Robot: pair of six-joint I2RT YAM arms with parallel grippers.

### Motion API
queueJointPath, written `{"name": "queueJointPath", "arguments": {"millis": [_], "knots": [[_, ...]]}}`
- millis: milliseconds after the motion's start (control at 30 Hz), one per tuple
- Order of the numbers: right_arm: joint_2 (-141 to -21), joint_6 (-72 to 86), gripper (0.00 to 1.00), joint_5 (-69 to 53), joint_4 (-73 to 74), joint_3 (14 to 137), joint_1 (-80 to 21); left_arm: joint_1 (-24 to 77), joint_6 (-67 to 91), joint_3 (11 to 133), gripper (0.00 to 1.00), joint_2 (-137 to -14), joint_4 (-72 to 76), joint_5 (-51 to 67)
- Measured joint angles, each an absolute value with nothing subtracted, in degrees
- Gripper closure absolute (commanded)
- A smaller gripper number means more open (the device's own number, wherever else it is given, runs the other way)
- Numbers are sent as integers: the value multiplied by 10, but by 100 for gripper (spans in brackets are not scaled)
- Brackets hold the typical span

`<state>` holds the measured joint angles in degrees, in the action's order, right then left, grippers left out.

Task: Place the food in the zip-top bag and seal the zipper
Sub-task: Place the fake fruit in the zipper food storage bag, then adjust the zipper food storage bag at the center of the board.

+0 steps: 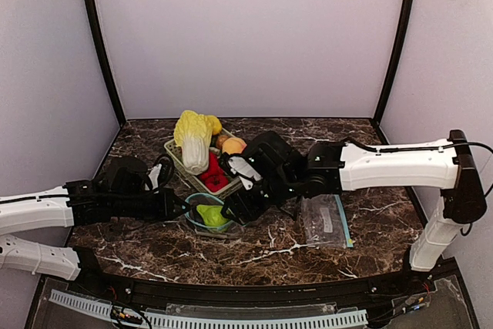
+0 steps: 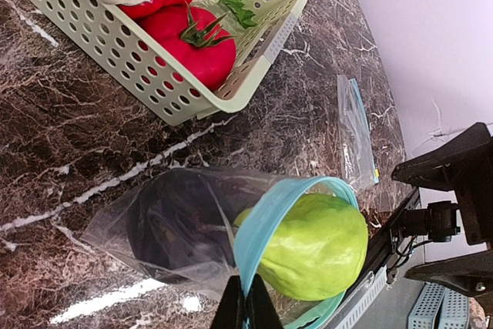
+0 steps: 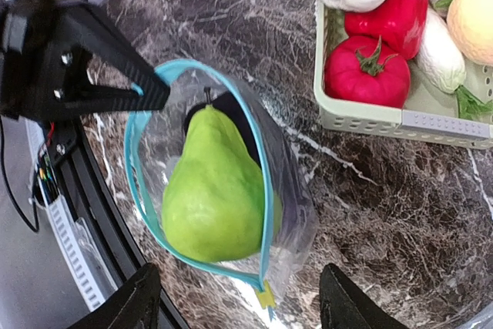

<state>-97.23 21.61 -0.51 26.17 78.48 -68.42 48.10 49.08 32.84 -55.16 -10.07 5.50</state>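
The clear zip-top bag [image 2: 177, 213] with a blue zipper rim [image 3: 266, 190] lies on the marble table with its mouth held open. My left gripper [image 2: 246, 310] is shut on the rim at its left side; it also shows in the top view [image 1: 183, 207]. A green fruit [image 3: 212, 198] sits in the bag's mouth, also seen in the left wrist view [image 2: 316, 244]. A dark purple eggplant [image 2: 166, 225] lies deeper inside the bag. My right gripper [image 3: 240, 302] is open and empty just above the bag's mouth. The orange-yellow peach [image 3: 471, 21] lies in the basket.
A pale green perforated basket [image 3: 400, 121] behind the bag holds a red pepper, a red tomato and a pale cabbage [image 1: 192, 140]. A second flat zip-top bag [image 1: 323, 219] lies to the right. The table's front edge runs close below the bag.
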Motion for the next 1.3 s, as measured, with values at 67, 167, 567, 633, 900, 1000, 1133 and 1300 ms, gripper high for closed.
{"name": "queueJointPath", "arguments": {"millis": [67,167,567,633,900,1000,1133,1300], "knots": [[-971,207,44,-12,261,766,-683,481,491,328,99,-552,-101,55],[-971,195,49,-21,265,736,-684,481,492,328,99,-552,-101,55],[-999,148,81,-12,261,728,-683,481,496,328,99,-549,-102,53],[-1010,139,96,-12,262,735,-683,481,497,328,99,-547,-102,53],[-987,123,100,3,275,769,-683,481,497,328,99,-526,-126,31],[-965,125,100,2,273,769,-683,481,497,328,99,-526,-126,30],[-971,135,89,2,275,766,-683,481,498,328,99,-544,-113,42],[-980,160,44,1,280,752,-682,481,500,328,99,-587,-83,69]]}}
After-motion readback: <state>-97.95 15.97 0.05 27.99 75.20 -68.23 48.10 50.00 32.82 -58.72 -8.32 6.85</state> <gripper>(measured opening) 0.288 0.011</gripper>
